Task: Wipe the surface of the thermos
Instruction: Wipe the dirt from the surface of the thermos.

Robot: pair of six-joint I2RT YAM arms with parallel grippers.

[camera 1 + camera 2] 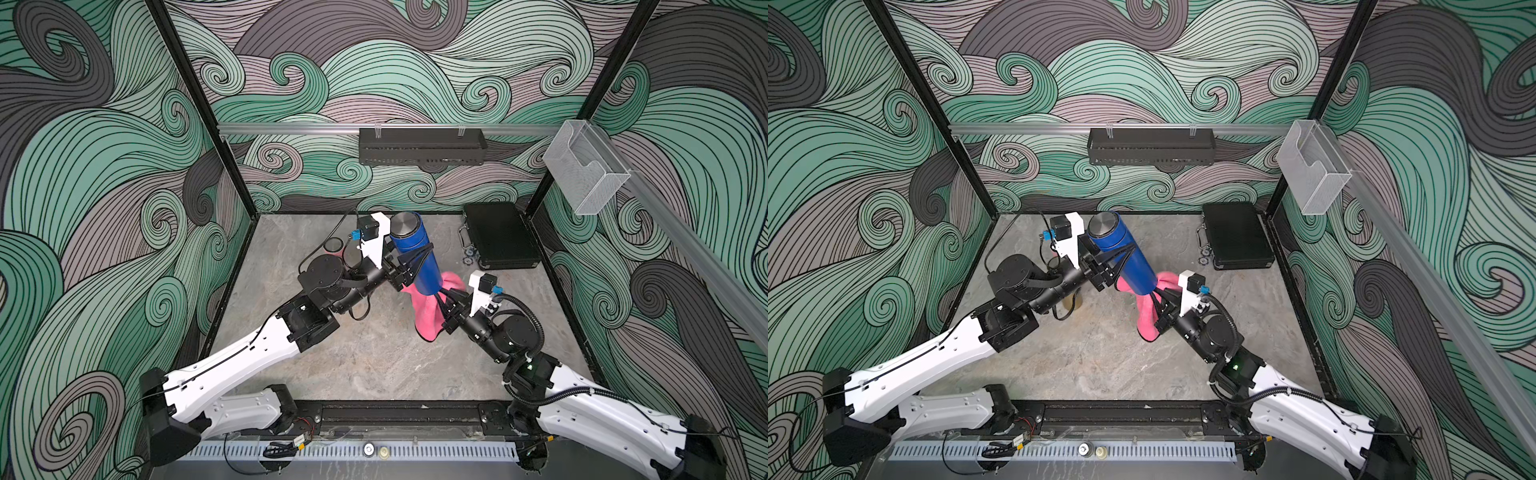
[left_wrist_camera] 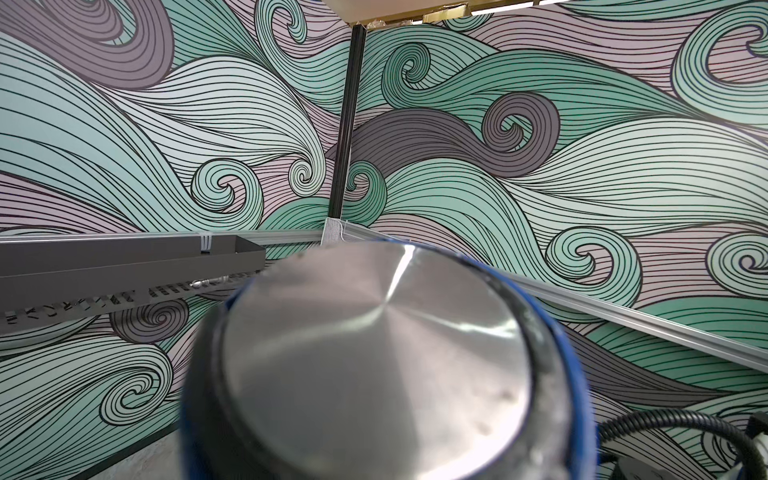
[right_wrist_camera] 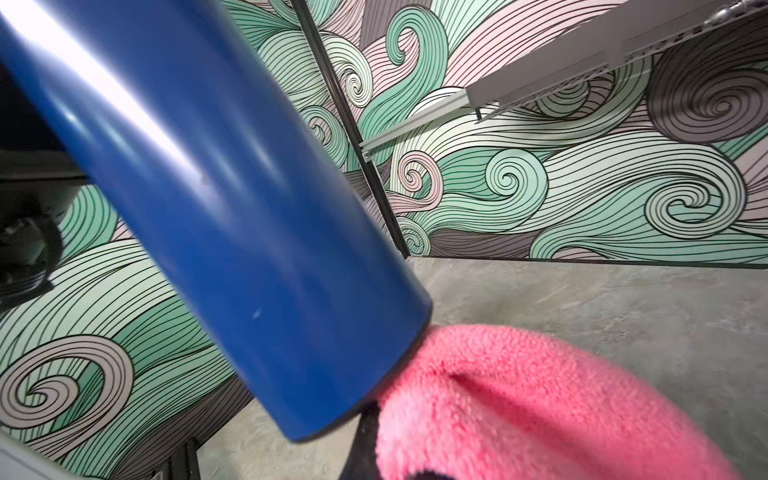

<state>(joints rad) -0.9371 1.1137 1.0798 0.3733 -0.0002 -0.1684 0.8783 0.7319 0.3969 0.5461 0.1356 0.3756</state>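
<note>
The thermos point(image 1: 430, 276) is a blue cylinder with a brushed steel lid point(image 2: 374, 353). It hangs tilted above the floor, lid toward the back wall, in both top views point(image 1: 1140, 274). My left gripper point(image 1: 417, 259) is shut on its middle from the left; the lid hides the jaws in the left wrist view. A pink fluffy cloth point(image 1: 424, 309) is bunched in my shut right gripper point(image 1: 442, 299). The cloth point(image 3: 519, 399) touches the rim of the thermos's lower end point(image 3: 232, 208) and drapes down below it.
A black case point(image 1: 498, 235) lies on the floor at the back right. A black shelf point(image 1: 422, 145) hangs on the back wall and a silver mesh holder point(image 1: 582, 166) on the right rail. A tan cylinder point(image 1: 1071, 303) shows under the left arm.
</note>
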